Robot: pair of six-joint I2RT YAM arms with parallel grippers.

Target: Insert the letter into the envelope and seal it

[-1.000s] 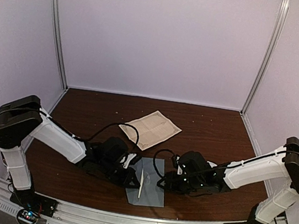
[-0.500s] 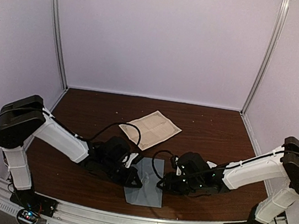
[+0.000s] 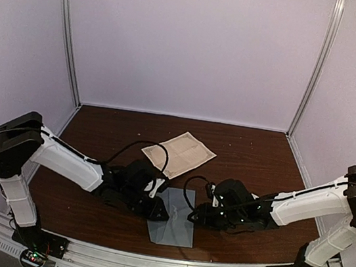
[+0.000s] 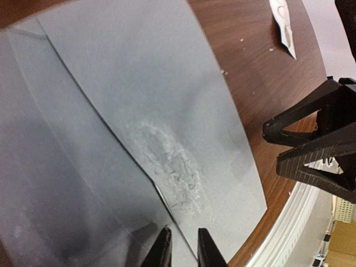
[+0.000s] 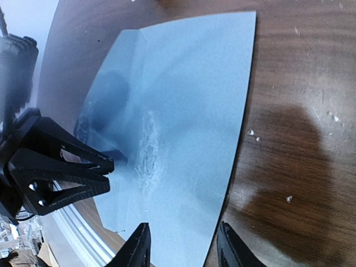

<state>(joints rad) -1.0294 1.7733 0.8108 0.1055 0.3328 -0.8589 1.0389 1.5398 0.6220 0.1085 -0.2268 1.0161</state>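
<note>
One flat grey-blue paper envelope [image 3: 172, 224] is lying below; I am watching the left gripper [image 4: 183, 253] touching it, slightly open, the right gripper [image 5: 183, 247] hovering spread.

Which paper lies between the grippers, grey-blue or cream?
The grey-blue envelope at the front edge, flanked by left gripper and right gripper; the cream sheet lies farther back, untouched.

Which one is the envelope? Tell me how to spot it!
Find the dark brown table and look at its front edge, between the left arm and the right arm. The envelope lies flat there. It is smooth and grey-blue, while the only other paper, farther back, is cream-coloured.
</note>
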